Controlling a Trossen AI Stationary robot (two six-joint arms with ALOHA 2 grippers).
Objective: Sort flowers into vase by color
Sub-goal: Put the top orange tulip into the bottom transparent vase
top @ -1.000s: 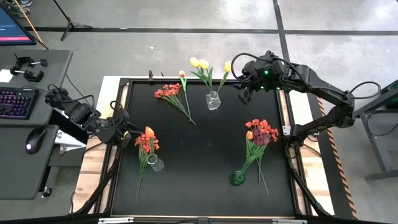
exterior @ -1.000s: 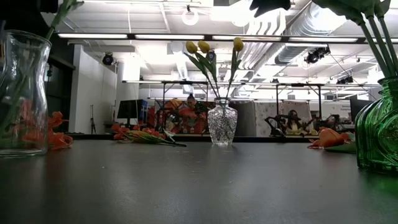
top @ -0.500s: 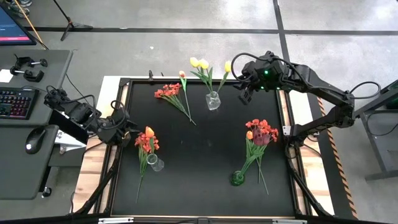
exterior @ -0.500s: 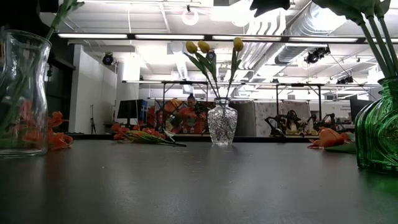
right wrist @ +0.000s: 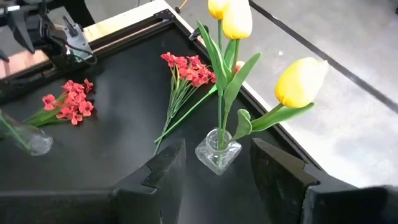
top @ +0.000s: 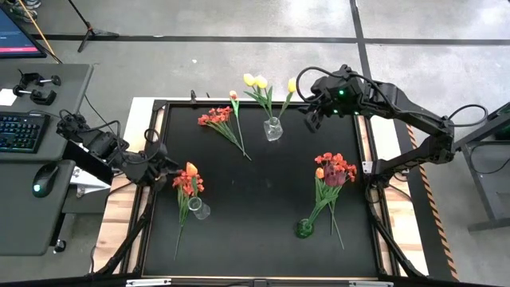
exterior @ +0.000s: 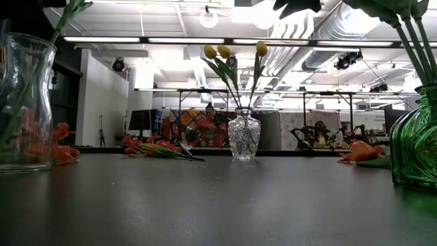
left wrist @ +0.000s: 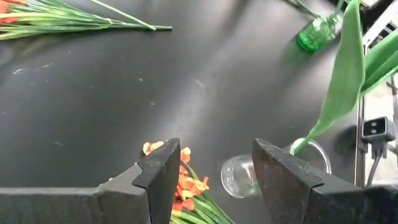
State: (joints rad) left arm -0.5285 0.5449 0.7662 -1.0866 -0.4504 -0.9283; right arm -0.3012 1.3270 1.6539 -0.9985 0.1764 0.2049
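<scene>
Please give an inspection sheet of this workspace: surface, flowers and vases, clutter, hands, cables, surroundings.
Surface: black mat, clean.
Job's things: yellow tulips stand in the clear cut-glass vase; maroon flowers in the green vase; orange-red flowers at the plain glass vase; loose red bunch lies on the mat.
Clutter: nothing seen.
Hands: left hand open, empty, by the plain vase; right hand open, empty, beside the tulips.
Cables: along both arms.
Surroundings: desk with keyboard and mouse.

Change since the earlier frames: left arm only.
Left gripper (top: 162,166) has edged slightly toward the orange flowers (top: 188,182); fingers remain parted.
</scene>
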